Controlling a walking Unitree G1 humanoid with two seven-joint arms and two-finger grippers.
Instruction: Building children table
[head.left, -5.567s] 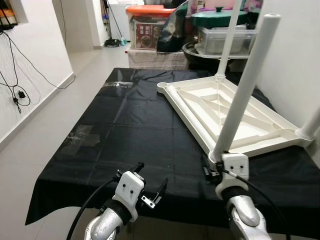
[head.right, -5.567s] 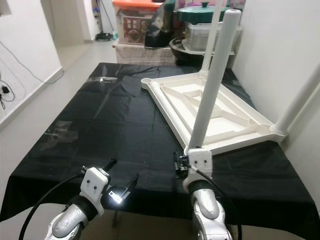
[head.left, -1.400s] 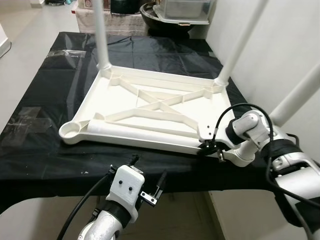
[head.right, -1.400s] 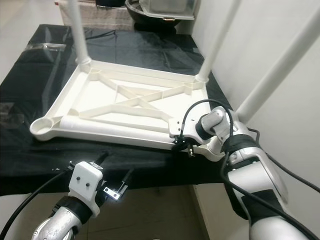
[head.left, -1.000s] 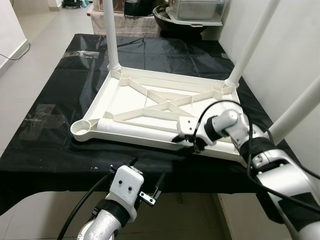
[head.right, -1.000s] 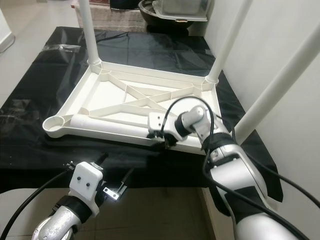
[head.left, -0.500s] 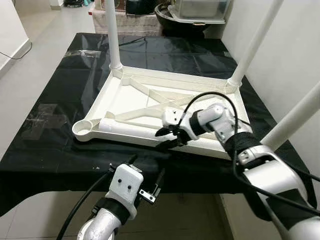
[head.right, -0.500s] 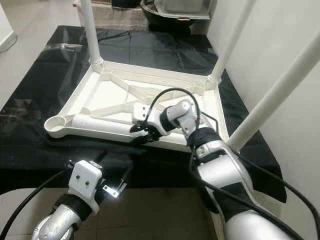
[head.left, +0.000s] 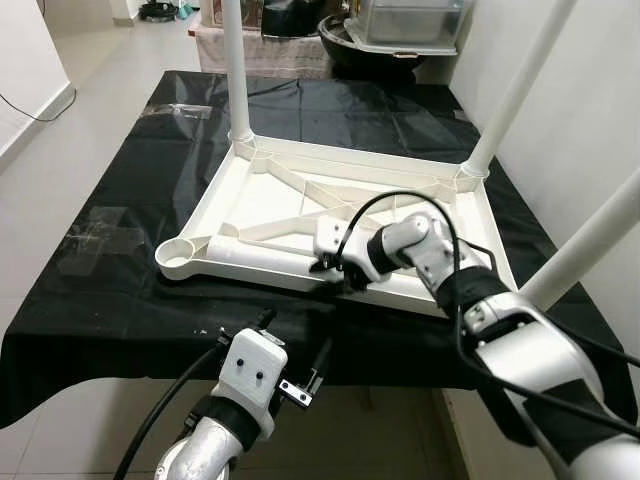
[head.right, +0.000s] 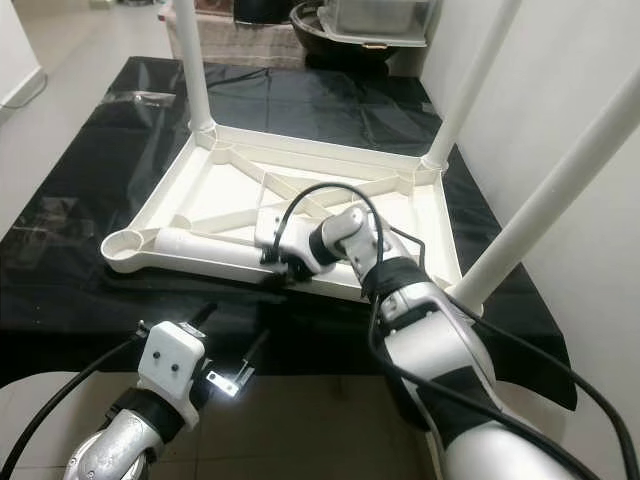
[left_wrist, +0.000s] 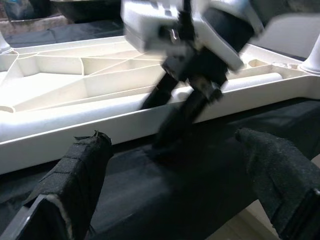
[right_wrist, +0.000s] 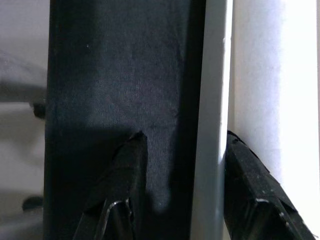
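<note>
1. Nearest the robot, the left hand (head.left: 298, 375) hovers off the near edge of the worktop (head.left: 120, 300), short of the upturned table (head.left: 300, 215). Its two black fingers (left_wrist: 75, 175) stand spread with nothing between them, pointed at the table's near rim.

2. Next out, the right hand (head.left: 335, 275) sits at the table's near rim (right_wrist: 210, 100), roughly midway along it. In the right wrist view one finger lies over the black cloth outside the rim and the other over the white plastic inside, so the hand straddles the rim. Whether the pads are pressing on it I cannot tell, so I would call it parted around the rim, not yet clenched.

3. The relation that matters: the loose leg (head.left: 255, 258) lies flat inside the table, just behind that near rim. Its long axis runs along the rim, from the empty corner socket (head.left: 172, 256) toward the right hand. It lies just beyond the right hand's fingers, so the right arm is much the nearer; the left would have to reach over the rim.

4. Farther off, three legs already stand upright in the other corners, one of them the far-left leg (head.left: 236, 70).

5. No brand, label or writing is readable.
</note>
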